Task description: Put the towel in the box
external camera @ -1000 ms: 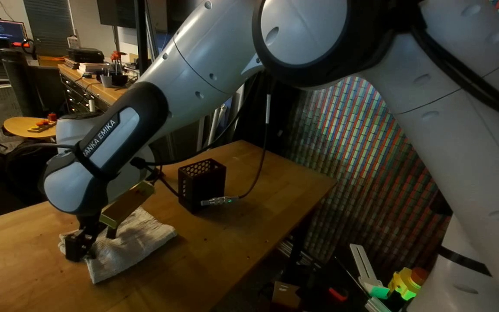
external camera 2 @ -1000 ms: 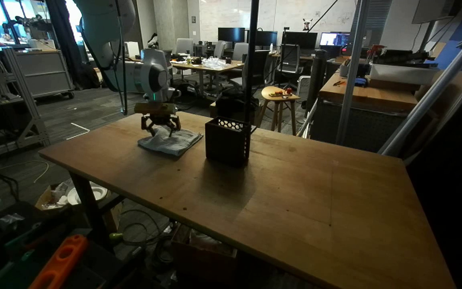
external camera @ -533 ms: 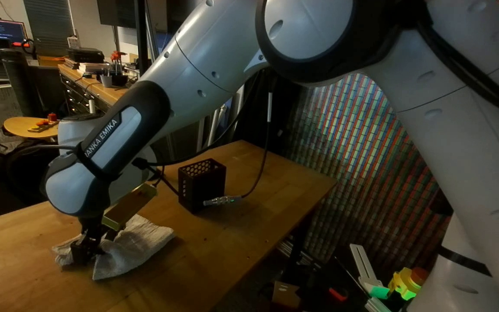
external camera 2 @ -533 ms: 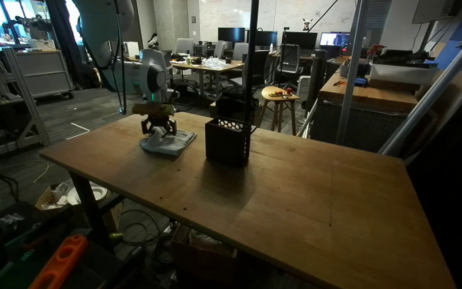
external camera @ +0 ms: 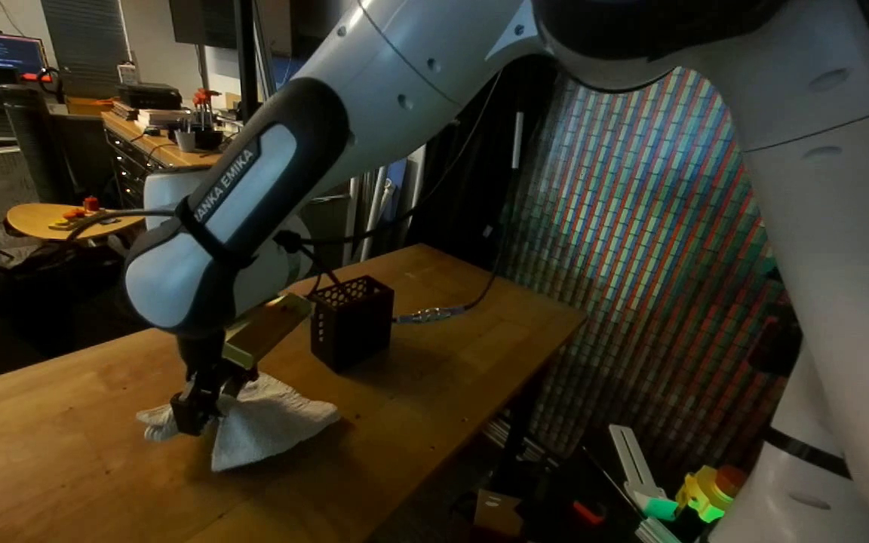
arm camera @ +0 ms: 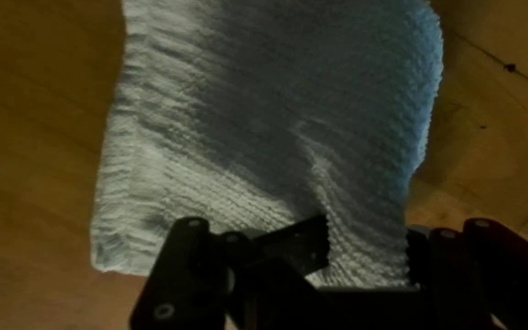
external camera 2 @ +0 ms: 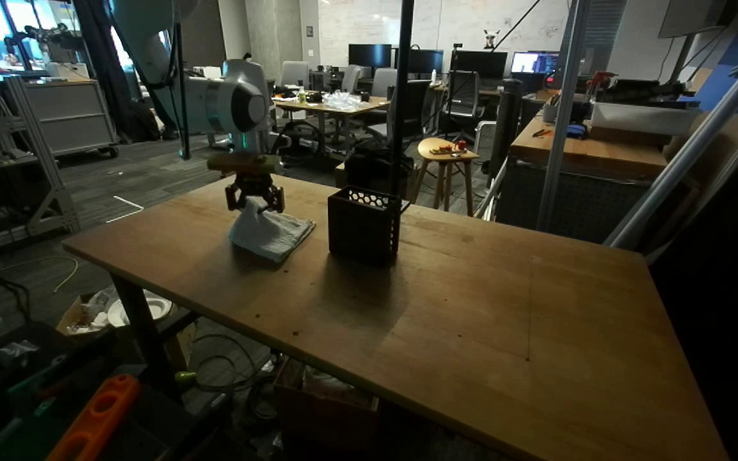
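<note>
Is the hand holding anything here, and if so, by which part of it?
The towel, pinched in the hand by a bunched-up fold, seemingly nearer one end; the larger part spreads away below the grip.

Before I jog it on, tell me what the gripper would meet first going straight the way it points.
The table, most likely: the gripper points down, pinching the towel. Slack towel may come between, and the gap is hard to judge.
</note>
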{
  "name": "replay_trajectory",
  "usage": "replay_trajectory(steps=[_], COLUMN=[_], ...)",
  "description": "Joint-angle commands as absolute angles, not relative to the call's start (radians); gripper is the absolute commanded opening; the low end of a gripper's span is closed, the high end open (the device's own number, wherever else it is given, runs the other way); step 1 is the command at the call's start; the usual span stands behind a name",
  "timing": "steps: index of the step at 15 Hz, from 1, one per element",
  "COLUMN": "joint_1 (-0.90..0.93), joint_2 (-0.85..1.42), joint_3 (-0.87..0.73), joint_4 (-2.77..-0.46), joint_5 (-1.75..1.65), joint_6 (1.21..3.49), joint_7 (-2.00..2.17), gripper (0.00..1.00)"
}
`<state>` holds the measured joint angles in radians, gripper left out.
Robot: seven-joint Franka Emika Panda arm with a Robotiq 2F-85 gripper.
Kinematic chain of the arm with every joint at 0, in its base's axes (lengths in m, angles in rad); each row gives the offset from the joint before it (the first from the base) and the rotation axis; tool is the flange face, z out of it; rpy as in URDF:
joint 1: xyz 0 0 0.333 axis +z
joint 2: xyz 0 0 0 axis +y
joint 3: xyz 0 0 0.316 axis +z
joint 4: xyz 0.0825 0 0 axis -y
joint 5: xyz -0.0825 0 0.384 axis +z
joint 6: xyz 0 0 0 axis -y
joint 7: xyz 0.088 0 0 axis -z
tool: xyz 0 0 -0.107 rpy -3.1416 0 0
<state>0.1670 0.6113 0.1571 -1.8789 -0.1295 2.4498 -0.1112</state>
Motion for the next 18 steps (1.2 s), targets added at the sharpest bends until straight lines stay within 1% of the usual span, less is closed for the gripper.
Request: replay_trajectory(steps=[1,8,14,18], joint_1=[0.094,-0.043,-0.152,-0.193], joint_2=[0.448,0.323,0.336,0.361], joint_3=[0.166,0.084,0.014,0.006], joint_4=[-1.939,-1.832,-1.764,-1.734], joint_5=[-0.086,-0.063,-0.062,-0.053], joint_6=[2.354,2.245,2.211,2.214], joint_7=[-0.203,-0.347,-0.521,-0.595], gripper=[0.06,0.06,0.06,0.06])
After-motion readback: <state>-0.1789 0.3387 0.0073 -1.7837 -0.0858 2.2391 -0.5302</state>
